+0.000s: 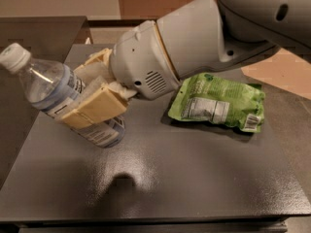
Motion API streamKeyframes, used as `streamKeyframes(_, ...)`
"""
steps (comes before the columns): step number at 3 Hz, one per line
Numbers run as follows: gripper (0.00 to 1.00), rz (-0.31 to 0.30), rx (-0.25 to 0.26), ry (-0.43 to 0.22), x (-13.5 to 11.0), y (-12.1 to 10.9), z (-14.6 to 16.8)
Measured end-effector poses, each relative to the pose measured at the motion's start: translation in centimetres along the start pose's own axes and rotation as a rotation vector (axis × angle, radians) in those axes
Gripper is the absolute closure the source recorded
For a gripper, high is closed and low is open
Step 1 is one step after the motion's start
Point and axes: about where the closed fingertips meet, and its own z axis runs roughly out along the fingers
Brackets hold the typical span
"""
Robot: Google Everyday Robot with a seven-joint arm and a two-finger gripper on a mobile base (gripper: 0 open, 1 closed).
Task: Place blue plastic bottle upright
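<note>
The blue plastic bottle (51, 89) is clear with a white cap (13, 56) and a pale blue-and-white label. It is held in the air above the left part of the dark table (160, 178), tilted, cap up and to the left, base down and to the right. My gripper (90, 93) is shut on the bottle's middle, with one tan finger (95, 109) across the label on the near side and the other behind it. The bottle's shadow (121, 183) lies on the table below.
A green snack pouch (218, 103) lies flat on the table to the right of the gripper. The arm's large white wrist (165, 57) reaches in from the upper right. A second dark surface (39, 33) stands at the back left.
</note>
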Motion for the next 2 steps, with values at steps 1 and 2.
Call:
streamKeyframes(1,1.0,-0.002,0.0,0.005,0.03,0.01,0.05)
streamKeyframes(2,1.0,0.005,0.005,-0.054,-0.02,0.1,-0.06)
